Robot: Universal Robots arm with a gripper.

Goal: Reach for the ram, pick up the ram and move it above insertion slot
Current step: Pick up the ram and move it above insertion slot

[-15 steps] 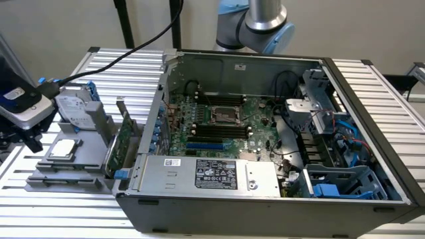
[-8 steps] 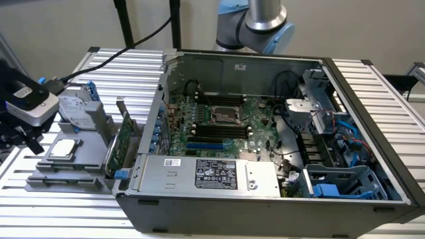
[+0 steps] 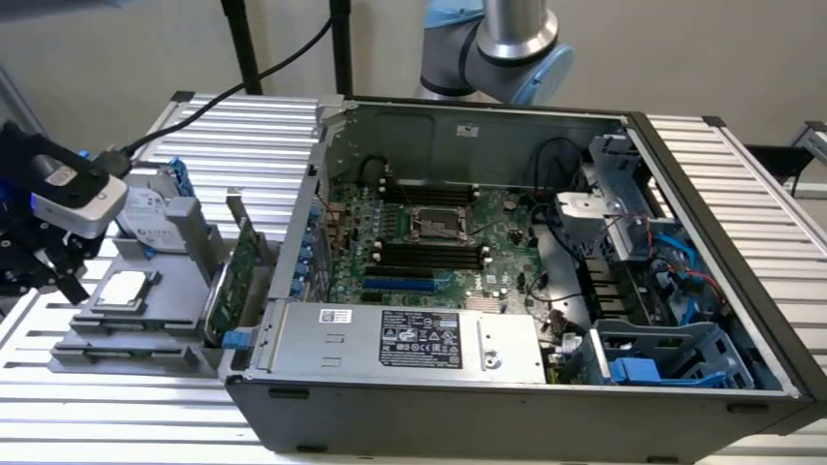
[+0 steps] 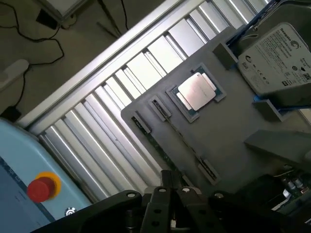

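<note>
The ram (image 4: 156, 147) stands on edge in a slot of the grey parts fixture (image 4: 228, 131), showing as a thin green strip along the fixture's border. My gripper (image 4: 172, 187) hangs just above that end of the fixture, with the ram running in under the fingers (image 4: 162, 193). In the exterior view the gripper (image 3: 45, 289) is at the far left beside the fixture (image 3: 130, 334), open and holding nothing. The black memory slots (image 3: 427, 254) lie on the motherboard inside the open computer case (image 3: 517, 407).
The fixture also carries a processor chip (image 4: 197, 91), a hard drive (image 4: 277, 56) and an upright green expansion card (image 3: 239, 276). A pendant with a red stop button (image 4: 41, 188) lies beside the ribbed aluminium table (image 3: 246, 126). Cables and a drive cage crowd the case's right side.
</note>
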